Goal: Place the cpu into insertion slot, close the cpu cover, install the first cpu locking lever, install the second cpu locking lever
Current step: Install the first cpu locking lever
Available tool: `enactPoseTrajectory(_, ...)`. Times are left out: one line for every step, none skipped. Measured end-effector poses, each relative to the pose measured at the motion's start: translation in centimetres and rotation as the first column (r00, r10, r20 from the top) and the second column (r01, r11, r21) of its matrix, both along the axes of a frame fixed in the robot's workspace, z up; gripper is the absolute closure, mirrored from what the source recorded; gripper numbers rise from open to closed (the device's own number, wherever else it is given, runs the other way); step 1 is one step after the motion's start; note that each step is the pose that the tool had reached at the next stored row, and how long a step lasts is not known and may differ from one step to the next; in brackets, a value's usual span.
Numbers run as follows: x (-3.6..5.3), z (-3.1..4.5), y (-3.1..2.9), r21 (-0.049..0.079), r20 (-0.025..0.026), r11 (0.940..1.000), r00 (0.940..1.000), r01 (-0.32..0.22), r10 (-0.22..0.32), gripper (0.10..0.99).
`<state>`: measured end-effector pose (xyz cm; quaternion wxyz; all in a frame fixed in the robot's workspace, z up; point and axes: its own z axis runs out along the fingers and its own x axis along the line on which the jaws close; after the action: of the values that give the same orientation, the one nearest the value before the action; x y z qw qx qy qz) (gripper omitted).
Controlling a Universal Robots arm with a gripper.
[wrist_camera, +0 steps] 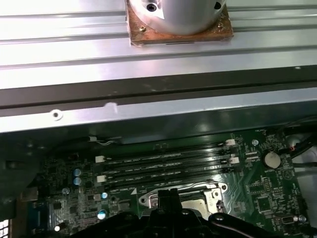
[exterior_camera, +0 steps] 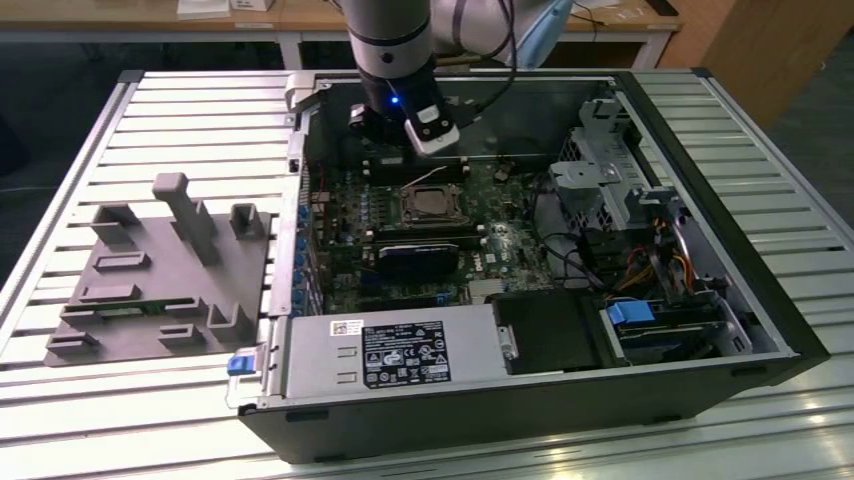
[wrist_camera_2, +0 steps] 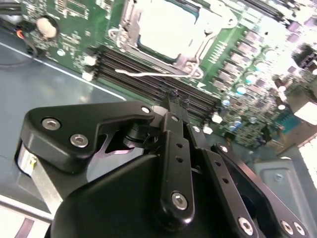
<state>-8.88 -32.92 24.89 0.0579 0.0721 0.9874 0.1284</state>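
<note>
The cpu [exterior_camera: 430,205] lies flat in the insertion slot [exterior_camera: 430,190] on the green board, its silver-grey top showing in the second wrist view [wrist_camera_2: 163,25]. The silver cpu cover [wrist_camera_2: 184,61] lies down around it as a frame, also seen in the first wrist view [wrist_camera: 216,191]. A thin silver locking lever [wrist_camera_2: 143,74] sticks out free over the memory slots. My gripper [wrist_camera_2: 175,99] hovers above the memory slots just beside the socket, fingers shut together with nothing between them. In the exterior view the gripper [exterior_camera: 404,165] hangs behind the socket inside the case.
Black memory slots [wrist_camera: 168,166] run beside the socket. A dark heatsink block [exterior_camera: 416,258] sits in front of it, a power supply [exterior_camera: 387,355] nearer still. Drive cage and cables [exterior_camera: 627,200] fill the exterior view's right. A grey fixture [exterior_camera: 160,270] stands outside the case.
</note>
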Motion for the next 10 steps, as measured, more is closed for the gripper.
enactPoseTrajectory(0.23, -0.01, 0.0, 0.0, 0.0001, 1.0, 1.0, 0.0, 0.0, 0.984)
enactPoseTrajectory(0.48, -0.01, -0.01, 0.0, 0.0, 1.0, 1.0, 0.0, 0.0, 0.984)
enactPoseTrajectory(0.83, -0.02, -0.02, 0.0, 0.0001, 1.0, 1.0, 0.0, 0.0, 0.984)
enactPoseTrajectory(1.24, -0.03, -0.03, 0.0, 0.0001, 1.0, 1.0, 0.0, 0.0, 0.984)
enactPoseTrajectory(1.65, -0.04, -0.04, 0.0, 0.0001, 1.0, 1.0, 0.0, 0.0, 0.984)
enactPoseTrajectory(1.96, -0.05, -0.05, 0.0, 0.0001, 1.0, 1.0, 0.0, 0.0, 0.984)
enactPoseTrajectory(2.16, -0.07, -0.05, 0.0, 0.0, 1.0, 1.0, 0.0, 0.0, 0.984)
enactPoseTrajectory(2.21, -0.07, -0.05, 0.0, 0.0001, 1.0, 1.0, 0.0, 0.0, 0.984)
enactPoseTrajectory(2.21, -0.07, -0.05, 0.0, 0.0001, 1.0, 1.0, 0.0, 0.0, 0.984)
enactPoseTrajectory(2.21, -0.07, -0.05, 0.0, 0.0001, 1.0, 1.0, 0.0, 0.0, 0.984)
